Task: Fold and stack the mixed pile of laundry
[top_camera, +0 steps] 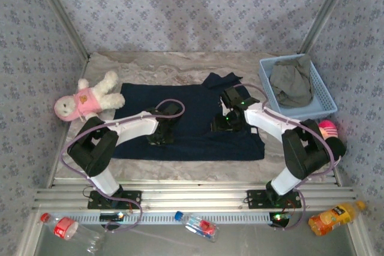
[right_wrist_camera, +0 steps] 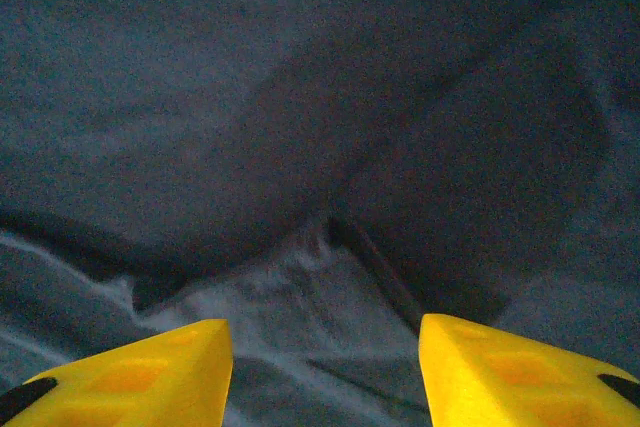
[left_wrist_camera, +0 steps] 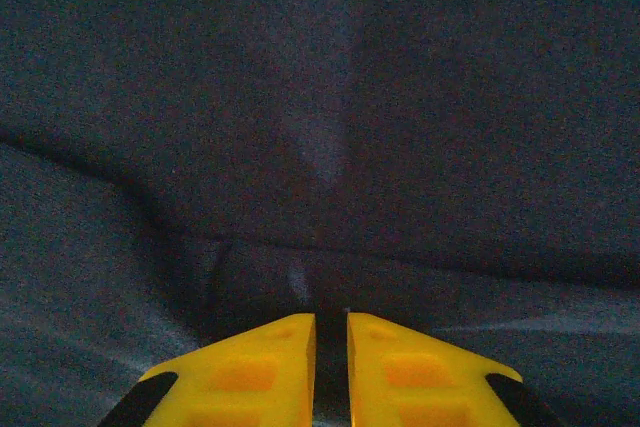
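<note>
Plush toy (top_camera: 89, 100) left of navy garment (top_camera: 195, 112); basket (top_camera: 321, 91) right.

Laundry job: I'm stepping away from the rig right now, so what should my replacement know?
Left gripper: nearly shut, tips on the navy garment; a pinch of cloth is not certain.
Right gripper: open above the same garment.
Navy garment lies spread on the table; grey garment sits in the basket.
Done: nothing stacked.
To do: fold navy, fetch and fold grey, stack.
</note>
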Controlling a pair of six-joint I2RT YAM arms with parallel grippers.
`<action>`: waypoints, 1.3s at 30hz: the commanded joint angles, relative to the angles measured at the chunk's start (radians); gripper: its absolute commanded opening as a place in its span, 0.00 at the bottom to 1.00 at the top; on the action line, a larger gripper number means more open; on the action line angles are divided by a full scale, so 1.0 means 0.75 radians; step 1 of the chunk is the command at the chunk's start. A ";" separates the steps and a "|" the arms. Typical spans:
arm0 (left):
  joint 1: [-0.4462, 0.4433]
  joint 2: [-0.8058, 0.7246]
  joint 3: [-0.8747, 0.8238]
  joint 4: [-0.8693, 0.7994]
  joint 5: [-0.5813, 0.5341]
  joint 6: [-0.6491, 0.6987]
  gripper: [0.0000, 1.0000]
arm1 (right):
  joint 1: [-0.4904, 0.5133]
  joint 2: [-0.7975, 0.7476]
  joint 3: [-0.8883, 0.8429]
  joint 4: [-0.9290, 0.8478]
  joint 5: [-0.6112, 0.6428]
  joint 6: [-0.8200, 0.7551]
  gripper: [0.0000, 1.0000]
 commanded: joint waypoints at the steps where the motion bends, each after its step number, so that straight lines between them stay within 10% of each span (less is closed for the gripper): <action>1: -0.003 0.006 0.018 -0.059 -0.022 0.013 0.17 | -0.007 0.063 0.018 0.079 -0.013 -0.049 0.53; 5: -0.003 -0.013 -0.006 -0.062 -0.027 0.004 0.17 | 0.001 0.121 0.069 0.102 0.010 -0.064 0.47; 11: -0.003 -0.033 -0.029 -0.063 -0.030 -0.005 0.17 | 0.022 0.149 0.106 0.056 0.038 -0.073 0.10; 22: -0.003 -0.035 -0.056 -0.037 -0.026 -0.025 0.17 | 0.099 0.218 0.393 0.079 0.098 -0.186 0.00; 31: -0.002 -0.037 -0.052 -0.049 -0.021 -0.039 0.17 | 0.091 0.392 0.632 0.001 0.221 -0.271 0.64; 39: -0.002 -0.148 -0.051 -0.149 -0.077 0.002 0.18 | 0.048 0.072 0.254 -0.131 0.355 -0.081 0.64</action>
